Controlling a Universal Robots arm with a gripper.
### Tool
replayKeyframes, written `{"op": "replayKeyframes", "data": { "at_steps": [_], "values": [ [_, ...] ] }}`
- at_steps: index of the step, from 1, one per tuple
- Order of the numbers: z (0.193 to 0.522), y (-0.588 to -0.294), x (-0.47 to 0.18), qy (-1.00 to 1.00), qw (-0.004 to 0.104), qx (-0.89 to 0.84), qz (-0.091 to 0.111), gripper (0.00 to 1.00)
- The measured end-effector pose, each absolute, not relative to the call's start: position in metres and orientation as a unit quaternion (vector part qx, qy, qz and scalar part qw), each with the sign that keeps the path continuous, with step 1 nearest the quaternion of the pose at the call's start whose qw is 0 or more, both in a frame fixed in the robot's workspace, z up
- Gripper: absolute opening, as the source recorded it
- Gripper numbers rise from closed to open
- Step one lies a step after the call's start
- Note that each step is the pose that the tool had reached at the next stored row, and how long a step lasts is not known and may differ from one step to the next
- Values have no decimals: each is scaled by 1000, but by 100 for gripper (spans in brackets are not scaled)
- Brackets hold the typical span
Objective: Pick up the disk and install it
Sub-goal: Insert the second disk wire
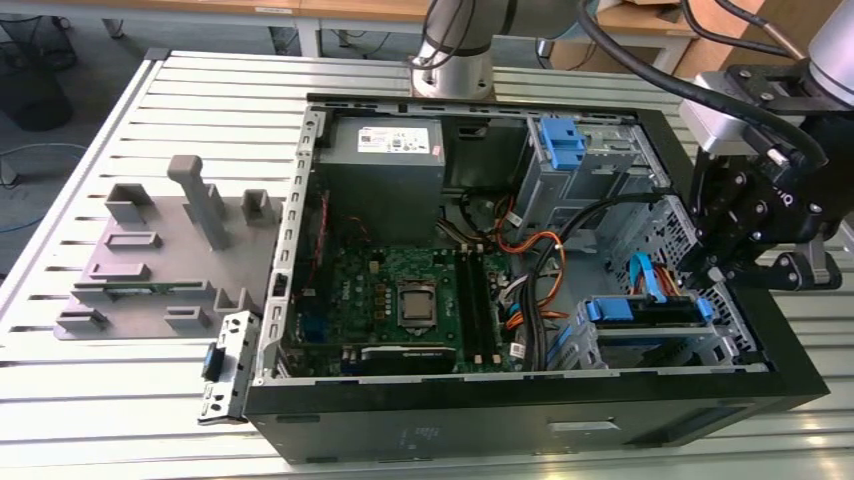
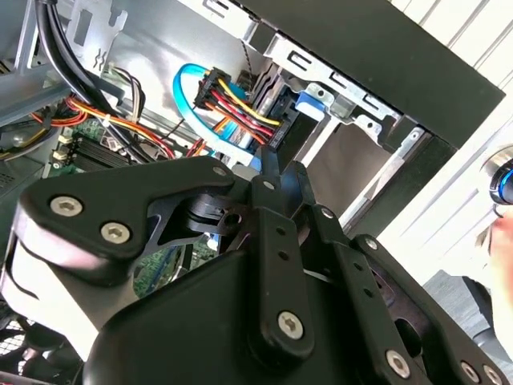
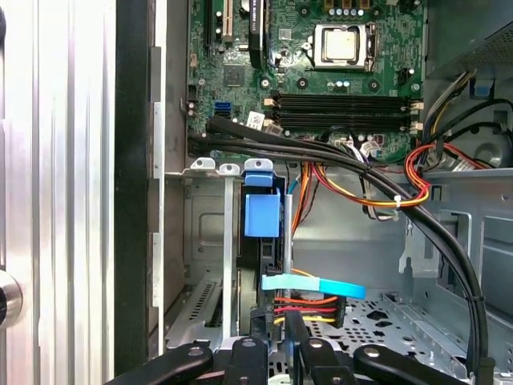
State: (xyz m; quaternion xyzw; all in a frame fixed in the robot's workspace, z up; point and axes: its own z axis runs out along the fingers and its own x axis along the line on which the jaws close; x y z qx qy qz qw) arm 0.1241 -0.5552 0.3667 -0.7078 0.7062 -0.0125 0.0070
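Open PC case (image 1: 534, 425) lies on a slatted table (image 1: 80, 200). Gripper (image 1: 714, 265) hangs at the case's edge on the exterior view's right, above the drive cage (image 1: 654, 335). In both wrist views the fingers (image 2: 272, 172) stand close together, tips next to the cable plug at the cage; whether they pinch anything I cannot tell.

Disk (image 3: 263, 215) sits on edge inside the cage, blue carrier showing; in the exterior view its blue frame (image 1: 647, 310) lies across the cage top. Light blue cable (image 3: 313, 284) and a red-yellow-black wire bundle (image 2: 236, 112) run to its end.

Motherboard (image 1: 400, 300) covers part of the case floor, power supply (image 1: 387, 150) at the far corner. Grey fixture (image 1: 160, 250) rests on the table, at the exterior view's left.
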Motion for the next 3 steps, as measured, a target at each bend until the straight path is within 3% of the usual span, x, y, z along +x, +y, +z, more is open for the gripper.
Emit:
{"op": "replayKeyframes", "data": {
  "at_steps": [3],
  "values": [
    [367, -555, 124, 706, 7, -708, -13, 24]
  ]
}}
